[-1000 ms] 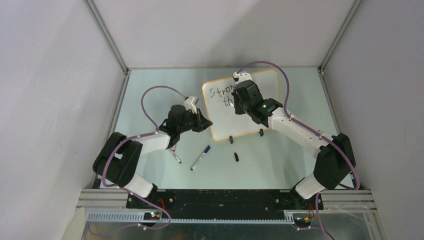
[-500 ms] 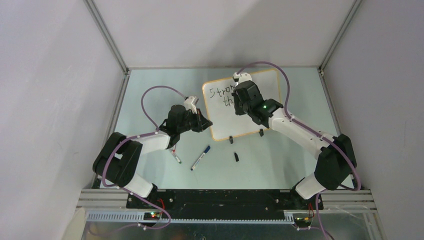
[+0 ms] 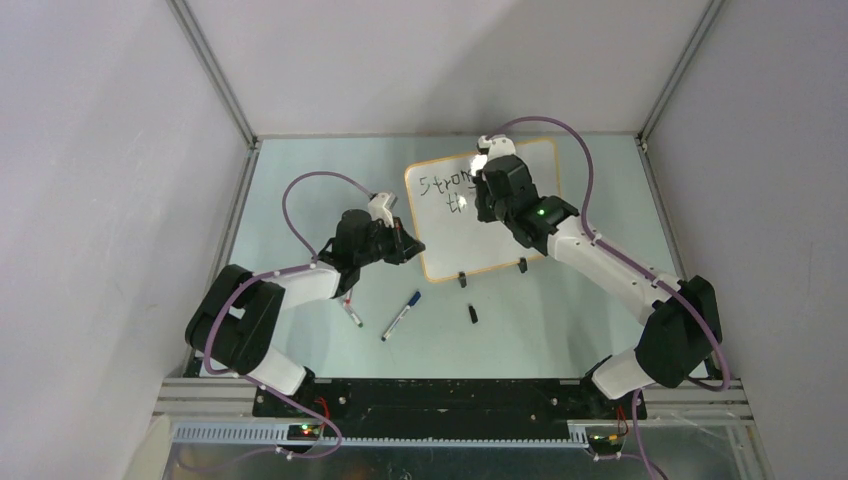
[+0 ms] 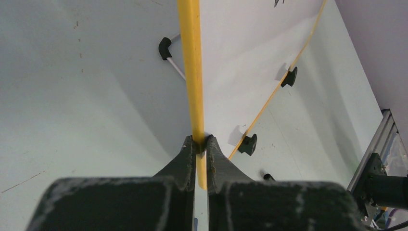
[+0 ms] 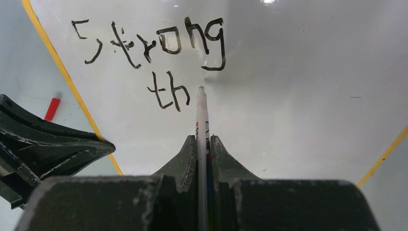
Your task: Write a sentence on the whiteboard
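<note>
The right gripper [image 5: 202, 140] is clamped on a marker [image 5: 201, 113], tip pointing at the whiteboard [image 3: 480, 250] beside "th". The left gripper [image 4: 200, 144] pinches the board's left rim. The whiteboard sits far-centre on the table [image 3: 300, 170], long axis left-right. The sentence [image 5: 154, 45] has two lines. Nearby lie two loose markers [image 3: 401, 315] and one cap [image 3: 472, 313].

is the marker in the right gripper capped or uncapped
Uncapped: the thin white marker clamped in the right gripper shows a bare tip by the black "th" lettering on the glossy white orange-rimmed whiteboard.
</note>
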`<state>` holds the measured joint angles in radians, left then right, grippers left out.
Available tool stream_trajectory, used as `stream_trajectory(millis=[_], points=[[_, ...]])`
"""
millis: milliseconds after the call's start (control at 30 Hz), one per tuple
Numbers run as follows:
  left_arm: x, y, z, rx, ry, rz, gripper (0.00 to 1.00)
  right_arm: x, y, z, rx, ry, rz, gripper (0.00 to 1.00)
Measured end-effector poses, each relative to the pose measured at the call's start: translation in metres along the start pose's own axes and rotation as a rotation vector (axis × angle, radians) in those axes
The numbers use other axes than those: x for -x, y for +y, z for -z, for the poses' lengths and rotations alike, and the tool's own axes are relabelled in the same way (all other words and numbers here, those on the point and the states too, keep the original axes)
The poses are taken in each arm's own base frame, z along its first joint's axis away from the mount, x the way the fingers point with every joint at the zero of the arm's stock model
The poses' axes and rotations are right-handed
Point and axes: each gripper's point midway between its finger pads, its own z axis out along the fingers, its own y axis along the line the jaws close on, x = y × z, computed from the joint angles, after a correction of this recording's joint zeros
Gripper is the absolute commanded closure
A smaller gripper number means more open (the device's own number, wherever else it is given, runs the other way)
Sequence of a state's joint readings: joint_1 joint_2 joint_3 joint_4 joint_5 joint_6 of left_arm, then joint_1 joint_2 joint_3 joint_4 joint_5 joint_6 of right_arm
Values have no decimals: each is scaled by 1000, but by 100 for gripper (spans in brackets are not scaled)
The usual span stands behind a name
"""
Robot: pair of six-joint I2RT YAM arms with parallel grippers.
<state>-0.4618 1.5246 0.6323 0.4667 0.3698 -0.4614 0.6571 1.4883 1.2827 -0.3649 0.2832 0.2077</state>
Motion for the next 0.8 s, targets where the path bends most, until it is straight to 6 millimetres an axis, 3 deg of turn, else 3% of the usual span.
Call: stream_trajectory(millis=[800], points=[[0,0,0,0,0,0,100,-10,3,-13,16,36,7,100]])
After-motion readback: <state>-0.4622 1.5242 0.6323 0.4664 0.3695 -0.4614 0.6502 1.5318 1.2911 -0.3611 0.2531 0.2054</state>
